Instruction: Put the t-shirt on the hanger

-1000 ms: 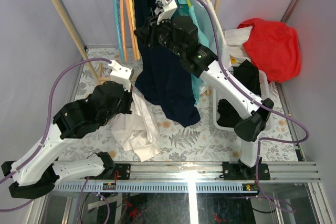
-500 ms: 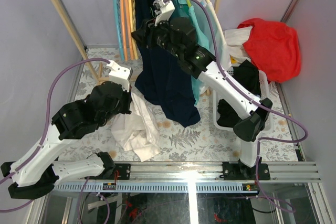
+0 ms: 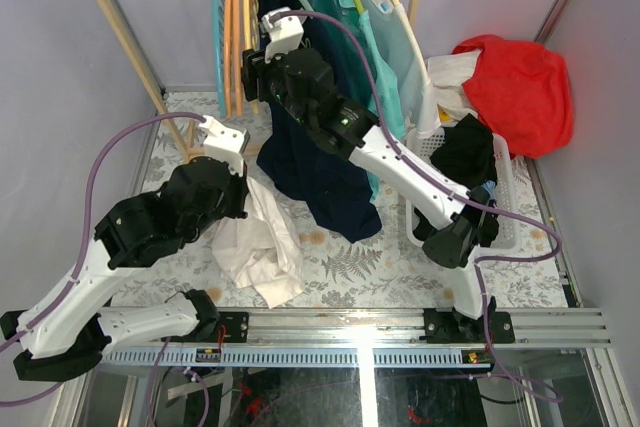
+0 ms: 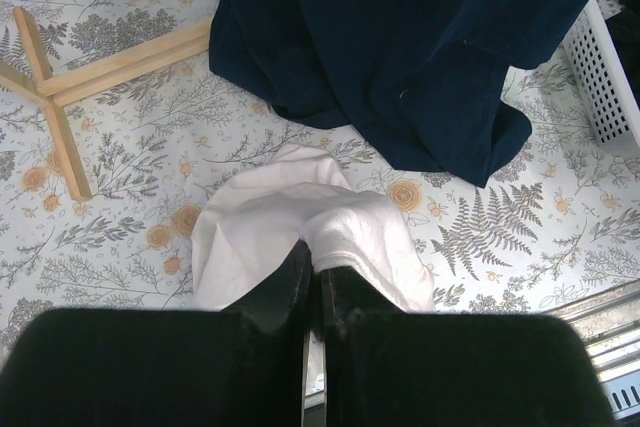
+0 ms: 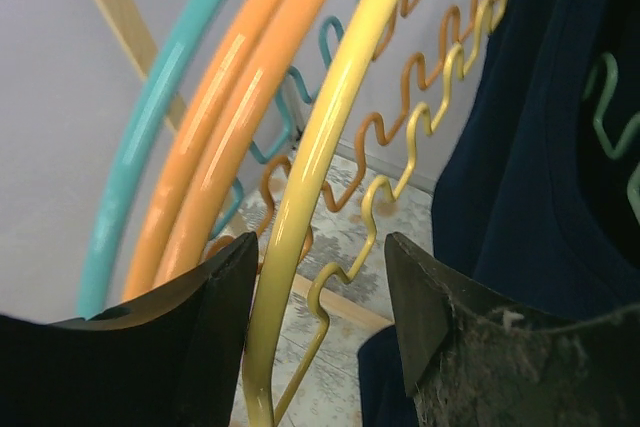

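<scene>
Right claw [image 5: 318, 282], swung left from the navy shirt [image 5: 520, 147], is straddling the hanger [image 5: 300, 187], released and poised to grab; left claw [image 4: 312, 282] is clenching the t-shirt [image 4: 290, 212].

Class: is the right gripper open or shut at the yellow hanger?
Open: the right gripper has its fingers apart, and the yellow hanger passes between them with a gap beside it.

The left arm [image 3: 75, 292] and the right arm [image 3: 420, 172] are built of white links and bulky black joint housings. A purple cable [image 3: 100, 172] is routed along each to a white wrist block [image 3: 225, 137]. The black fingers [image 5: 470, 347] of the right gripper [image 5: 320, 247] are scuffed grey.
</scene>
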Tool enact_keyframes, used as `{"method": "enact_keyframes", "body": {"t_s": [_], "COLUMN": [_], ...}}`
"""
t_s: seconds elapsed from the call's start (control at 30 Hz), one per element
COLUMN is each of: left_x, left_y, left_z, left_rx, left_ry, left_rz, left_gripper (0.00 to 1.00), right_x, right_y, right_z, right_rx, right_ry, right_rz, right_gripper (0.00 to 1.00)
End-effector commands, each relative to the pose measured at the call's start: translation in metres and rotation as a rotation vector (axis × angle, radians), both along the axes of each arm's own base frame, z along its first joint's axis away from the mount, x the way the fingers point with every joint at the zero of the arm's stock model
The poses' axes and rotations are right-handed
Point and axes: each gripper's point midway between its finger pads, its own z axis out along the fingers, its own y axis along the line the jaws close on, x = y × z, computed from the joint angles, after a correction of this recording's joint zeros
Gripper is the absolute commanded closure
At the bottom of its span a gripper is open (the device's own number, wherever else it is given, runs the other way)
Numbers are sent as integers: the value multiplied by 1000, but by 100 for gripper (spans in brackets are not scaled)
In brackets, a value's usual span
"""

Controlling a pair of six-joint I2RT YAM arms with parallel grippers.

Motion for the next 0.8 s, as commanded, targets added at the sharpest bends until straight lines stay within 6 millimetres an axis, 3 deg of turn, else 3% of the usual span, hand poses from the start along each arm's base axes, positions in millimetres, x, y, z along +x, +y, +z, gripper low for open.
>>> {"method": "enact_keyframes", "body": {"t_s": [0.0, 0.47, 0.77], "left_x": [0, 1, 1], "left_y": [11, 6, 7], "left_z": [13, 14, 16], "left_rx": [-6, -26, -22], "left_ry": [-41, -40, -41], "left_rz": [23, 13, 18], "left_gripper": [100, 100, 100], "right_x": [14, 14, 24], "right_y": [-29, -64, -66], "right_z": [26, 46, 50], "right_rx": [13, -26, -43], "right_ry": [-58, -116, -147], "right_rz": [-175, -290, -335], "right_gripper": [40, 42, 47]}}
